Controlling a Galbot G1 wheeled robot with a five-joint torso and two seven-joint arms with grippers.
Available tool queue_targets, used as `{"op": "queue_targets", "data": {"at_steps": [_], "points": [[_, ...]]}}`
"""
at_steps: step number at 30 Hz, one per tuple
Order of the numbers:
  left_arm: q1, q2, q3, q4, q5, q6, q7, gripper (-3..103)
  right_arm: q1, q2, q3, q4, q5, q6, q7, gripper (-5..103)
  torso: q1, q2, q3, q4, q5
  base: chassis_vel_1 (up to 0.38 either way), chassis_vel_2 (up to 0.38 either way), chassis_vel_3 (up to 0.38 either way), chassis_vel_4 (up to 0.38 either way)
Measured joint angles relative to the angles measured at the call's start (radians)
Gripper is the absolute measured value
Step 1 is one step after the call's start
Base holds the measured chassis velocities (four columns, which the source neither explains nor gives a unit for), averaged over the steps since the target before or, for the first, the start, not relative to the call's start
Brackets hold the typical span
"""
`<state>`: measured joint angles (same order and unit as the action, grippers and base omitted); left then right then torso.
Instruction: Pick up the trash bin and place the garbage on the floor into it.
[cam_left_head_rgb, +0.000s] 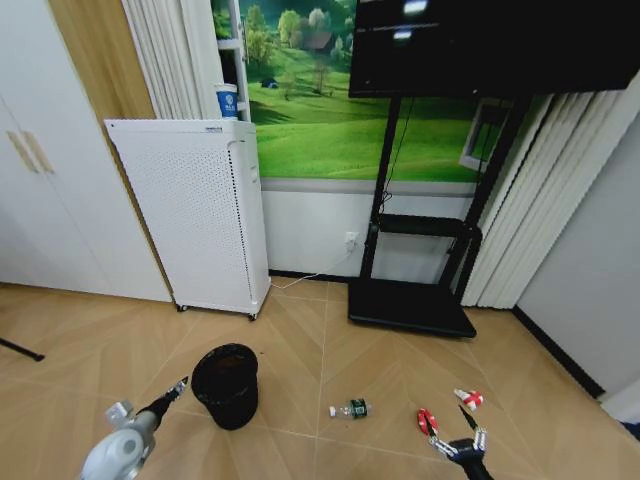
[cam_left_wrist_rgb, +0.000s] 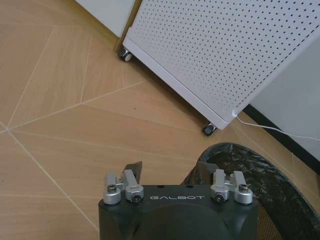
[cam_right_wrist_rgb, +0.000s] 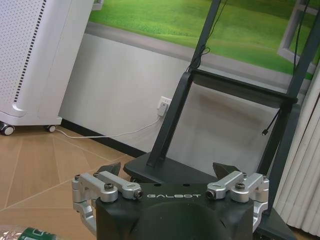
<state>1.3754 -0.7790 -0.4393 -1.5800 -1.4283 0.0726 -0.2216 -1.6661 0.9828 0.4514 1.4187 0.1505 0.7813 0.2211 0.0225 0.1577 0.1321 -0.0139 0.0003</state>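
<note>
The left gripper (cam_left_head_rgb: 182, 385) hovers just beside the trash bin (cam_left_head_rgb: 226, 384), fingers spread wide and holding nothing; the bin stands on the wooden floor (cam_left_head_rgb: 90, 330), not yet lifted. Further right lie the little bottle (cam_left_head_rgb: 351, 408) and two red-and-white wrappers (cam_left_head_rgb: 427, 420), all uncollected. The right gripper (cam_left_head_rgb: 465, 428) hangs open and empty near them. The whole task appears to remain ahead.

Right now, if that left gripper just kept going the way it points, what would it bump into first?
Most likely the trash bin: the left gripper, fingers open, points at its near rim, with the white perforated appliance beyond. Depth is hard to judge.
</note>
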Motion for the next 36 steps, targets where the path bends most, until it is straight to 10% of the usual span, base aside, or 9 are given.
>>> {"op": "queue_targets", "data": {"at_steps": [10,36], "points": [[-0.009,0.056,0.000,-0.009,-0.015,0.020,-0.015,96,0.003,0.021,0.000,-0.028,-0.017,0.016,-0.008,100,0.000,0.000,0.000,0.0002,-0.0004,0.000,0.000,0.000,0.000],[-0.193,0.140,0.072,0.053,-0.146,0.185,-0.064,96,0.038,0.074,-0.036,-0.076,-0.053,0.017,-0.007,100,0.000,0.000,0.000,0.0003,-0.0002,0.000,0.000,0.000,0.000]]}}
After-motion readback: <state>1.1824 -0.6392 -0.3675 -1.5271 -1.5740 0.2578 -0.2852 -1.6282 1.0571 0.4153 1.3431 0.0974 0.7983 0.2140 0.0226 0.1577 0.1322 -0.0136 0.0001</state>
